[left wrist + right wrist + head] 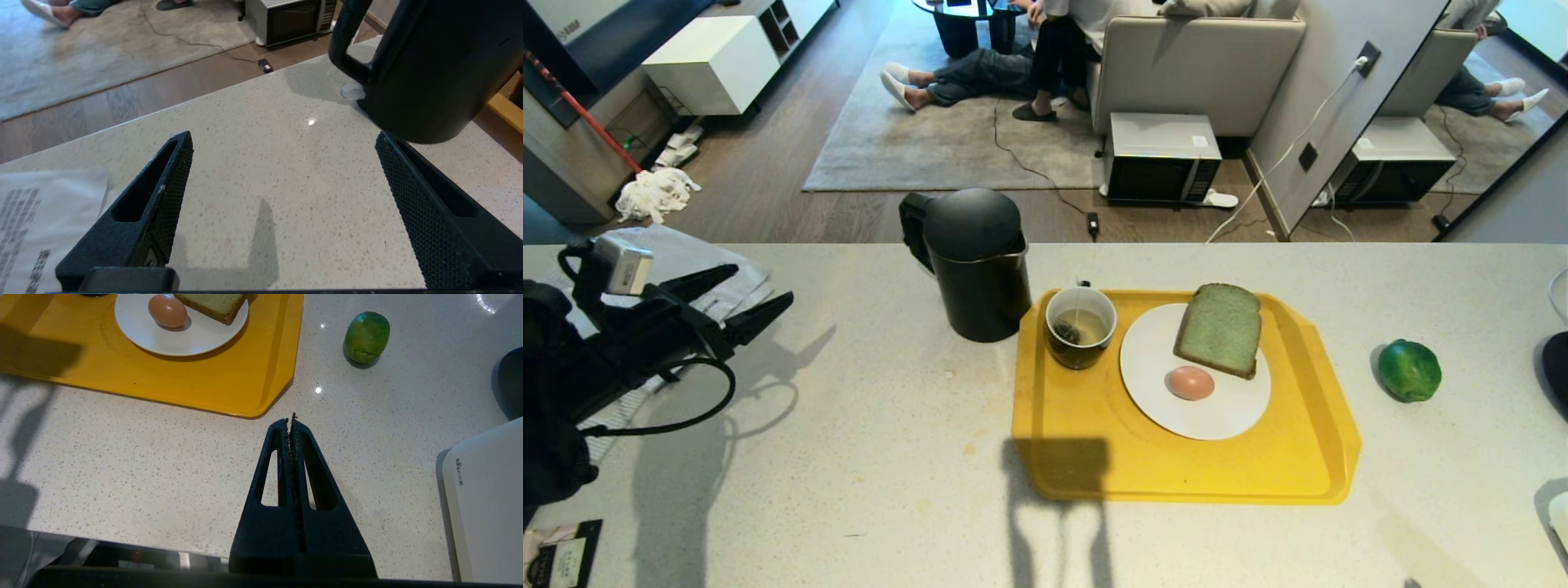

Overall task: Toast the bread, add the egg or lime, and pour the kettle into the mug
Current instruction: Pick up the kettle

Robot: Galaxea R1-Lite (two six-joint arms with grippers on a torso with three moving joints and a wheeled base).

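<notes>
Hovering at the far left of the pale speckled table [866, 457], the left gripper [739, 298] has its fingers [163, 192] spread wide and empty, pointing towards the kettle [974, 261], which stands well apart to its right, just left of the yellow tray [1094, 457]; its loop handle [347, 45] faces far-left. Judging from this, the pouring step appears still to come; the arm is on its way to grasp the kettle. The mug [1081, 327], dark outside and white within, sits on the tray's far-left corner holding liquid and a teabag; the pale green bread [1218, 328] leans on a white plate [1217, 416] beside the pinkish egg [1190, 382]; the glossy lime [1410, 370] lies right of the tray. The right gripper [292, 418], fingers pressed together, rests near the tray's near-right corner.
</notes>
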